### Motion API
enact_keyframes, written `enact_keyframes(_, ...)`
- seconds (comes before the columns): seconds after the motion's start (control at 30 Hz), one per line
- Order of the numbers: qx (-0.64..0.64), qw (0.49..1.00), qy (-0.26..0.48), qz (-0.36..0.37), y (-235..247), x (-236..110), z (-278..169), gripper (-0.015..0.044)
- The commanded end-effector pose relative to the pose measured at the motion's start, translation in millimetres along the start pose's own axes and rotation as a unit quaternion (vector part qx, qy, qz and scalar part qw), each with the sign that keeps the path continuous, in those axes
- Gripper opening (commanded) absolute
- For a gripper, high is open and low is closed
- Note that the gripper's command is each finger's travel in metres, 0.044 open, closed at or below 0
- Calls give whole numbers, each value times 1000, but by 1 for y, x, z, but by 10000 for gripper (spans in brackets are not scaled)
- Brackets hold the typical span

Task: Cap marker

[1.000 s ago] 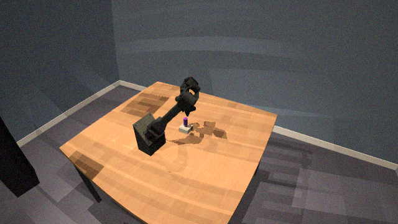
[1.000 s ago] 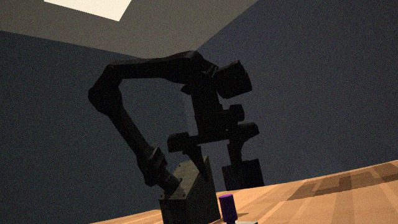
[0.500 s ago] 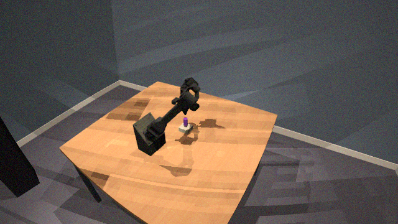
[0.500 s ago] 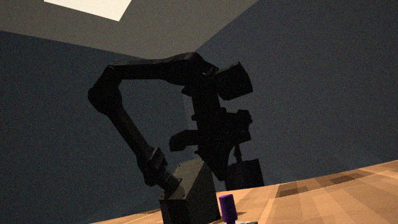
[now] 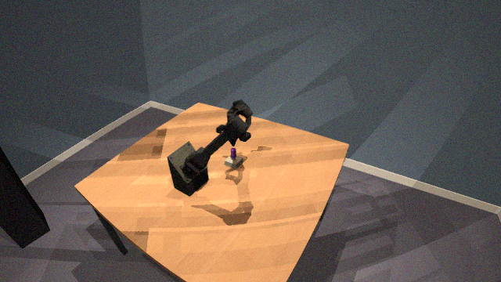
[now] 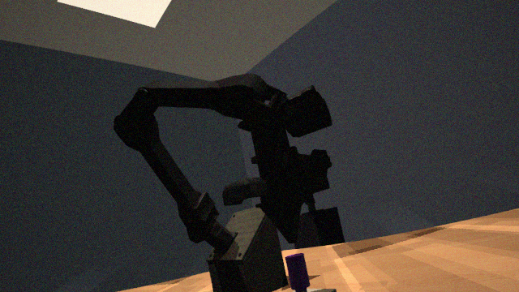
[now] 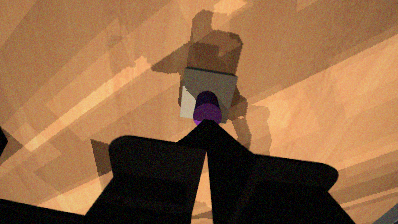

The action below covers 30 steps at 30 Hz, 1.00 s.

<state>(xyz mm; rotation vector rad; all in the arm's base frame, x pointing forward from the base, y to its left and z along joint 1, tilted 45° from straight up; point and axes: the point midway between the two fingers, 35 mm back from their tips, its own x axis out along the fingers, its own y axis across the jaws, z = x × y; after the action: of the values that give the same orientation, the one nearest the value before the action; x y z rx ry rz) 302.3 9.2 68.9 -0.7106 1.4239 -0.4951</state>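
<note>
The purple cap [image 5: 233, 152] [image 6: 297, 269] [image 7: 207, 113] sits on top of the marker, which stands upright in the grey holder block [image 5: 232, 164] [image 7: 220, 82] near the middle of the wooden table [image 5: 274, 235]. The marker's body is hidden under the cap. My gripper [image 5: 236, 139] [image 6: 289, 237] [image 7: 207, 124] is shut with nothing between its fingers. It hangs above the cap and apart from it. In the wrist view its closed fingertips point at the cap's near edge.
The arm's dark base box [image 5: 187, 172] [image 6: 247, 251] stands on the table just left of the holder. A dark block [image 6: 322, 227] shows behind the arm in the exterior view. A black slab [image 5: 17, 204] stands on the floor left of the table.
</note>
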Motion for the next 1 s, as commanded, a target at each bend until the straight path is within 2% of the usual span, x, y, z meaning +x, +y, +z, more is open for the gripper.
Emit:
enact_keyframes(0.0, -3, 1000, 2, -3, 0, 7, -2, 0)
enact_keyframes(0.53, -3, 1000, 2, -4, 0, 30, -2, 0)
enact_keyframes(0.77, -1, 1000, -2, -1, 0, 25, 1, 0)
enact_keyframes(0.83, -1, 1000, -2, 0, 1, 16, 2, 0)
enact_keyframes(0.97, -2, 1000, -2, 2, 2, -42, 4, 0)
